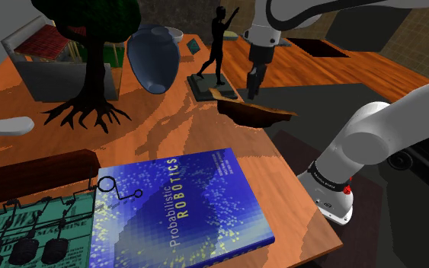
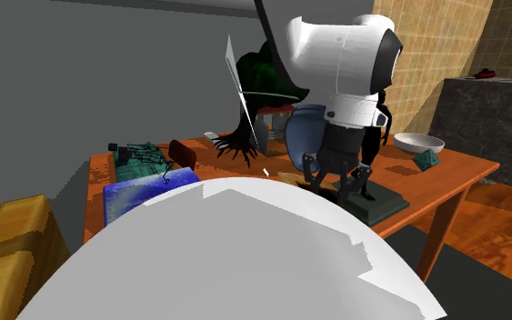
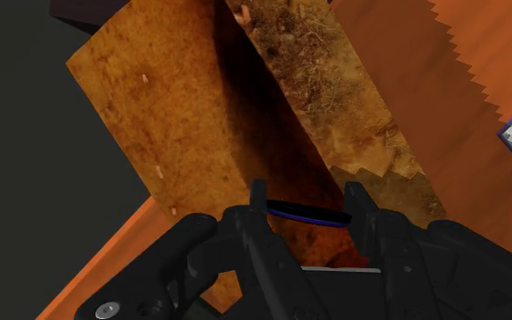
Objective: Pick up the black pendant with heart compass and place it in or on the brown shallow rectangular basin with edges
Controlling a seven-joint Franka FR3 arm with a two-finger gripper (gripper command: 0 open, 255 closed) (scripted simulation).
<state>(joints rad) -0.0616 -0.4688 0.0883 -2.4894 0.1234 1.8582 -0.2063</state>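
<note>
I have the gripper (image 3: 306, 202) pinched narrow on the pendant (image 3: 308, 215), a thin black disc with a blue rim spanning both fingers. Straight below it lies the brown basin (image 3: 181, 118), a shallow rectangle with raised edges and a mottled, rough-looking surface. The basin sits at the edge of the orange table (image 3: 463, 118), with dark floor (image 3: 17, 182) beyond. A black figurine (image 1: 216, 46) stands near the gripper.

My gripper (image 3: 306, 202) is matt black; the pendant (image 3: 310, 215) it clasps is smooth and dark. The basin (image 3: 172, 109) looks rough, mottled brown, fibrous at 12 o'clock from my gripper. The table (image 1: 197, 137) is grained wood.
</note>
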